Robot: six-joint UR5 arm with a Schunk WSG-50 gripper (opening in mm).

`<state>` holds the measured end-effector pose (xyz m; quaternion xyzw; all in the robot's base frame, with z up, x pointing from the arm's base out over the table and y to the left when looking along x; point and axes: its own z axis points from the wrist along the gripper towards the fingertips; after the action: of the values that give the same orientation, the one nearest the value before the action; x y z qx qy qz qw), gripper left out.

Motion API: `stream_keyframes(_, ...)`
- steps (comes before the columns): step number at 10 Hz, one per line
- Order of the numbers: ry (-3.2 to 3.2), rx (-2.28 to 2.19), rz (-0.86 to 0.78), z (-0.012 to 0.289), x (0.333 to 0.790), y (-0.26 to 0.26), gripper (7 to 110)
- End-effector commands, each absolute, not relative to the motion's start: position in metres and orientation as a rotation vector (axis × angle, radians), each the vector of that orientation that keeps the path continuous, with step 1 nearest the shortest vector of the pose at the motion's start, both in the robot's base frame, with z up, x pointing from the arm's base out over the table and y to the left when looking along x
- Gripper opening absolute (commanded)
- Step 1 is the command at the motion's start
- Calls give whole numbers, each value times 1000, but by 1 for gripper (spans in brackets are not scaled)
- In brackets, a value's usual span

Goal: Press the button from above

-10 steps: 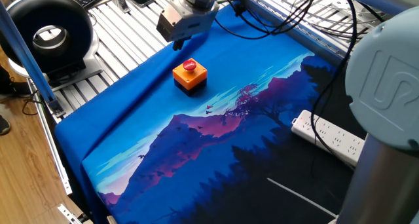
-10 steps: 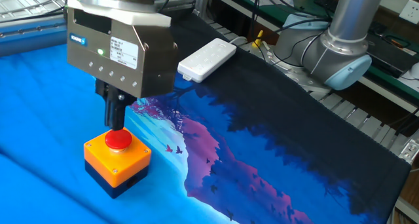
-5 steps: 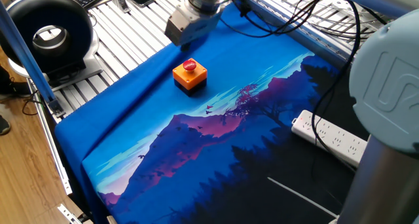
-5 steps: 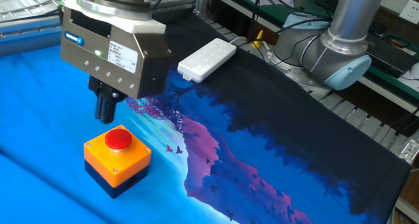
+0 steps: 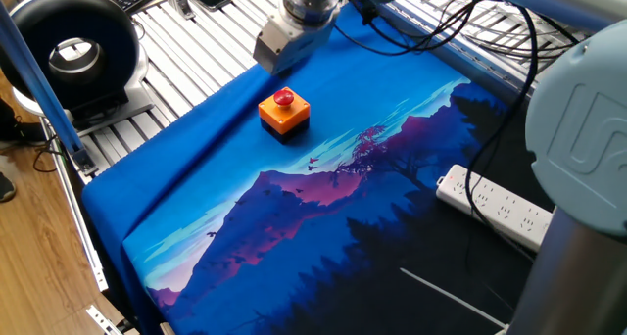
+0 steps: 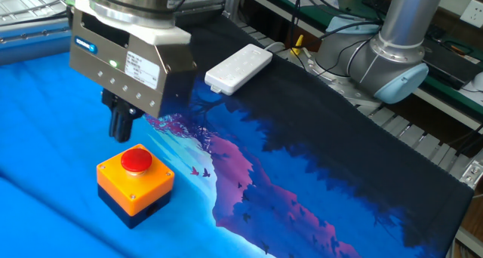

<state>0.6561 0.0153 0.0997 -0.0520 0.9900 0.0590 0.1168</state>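
Red cap on an orange box, that was the button (image 6: pixel 136 161), sitting on the blue printed mat (image 6: pixel 302 182) toward the left part of the tabletop (image 5: pixel 186 51) in the closer view. Going left to right: the gripper (image 6: pixel 121 127) hung above and a little behind-left of the button, clear of it, with visible air between its dark tip and the red cap. The gripper was nearly shut, the fingers just read as one dark block from both cameras. Further right a white power strip (image 6: pixel 238 69) lay well apart from the button on the dark end of the mat.

My guess on the step: it was lined up near the button but not pressing. Next move would need the tip centred over the cap, then a straight push down.

Button itself looked upright and square on its black base, cap round and glossy, not tilted.
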Motion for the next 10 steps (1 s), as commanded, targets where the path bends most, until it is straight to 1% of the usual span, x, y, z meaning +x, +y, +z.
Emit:
stream_keyframes(1, 2886, -112, 187, 94, 658, 27, 7)
stream_keyframes(7, 2832, -101, 228, 83, 663, 35, 7)
stream_keyframes(10, 2820, -100, 251, 81, 656, 36, 7)
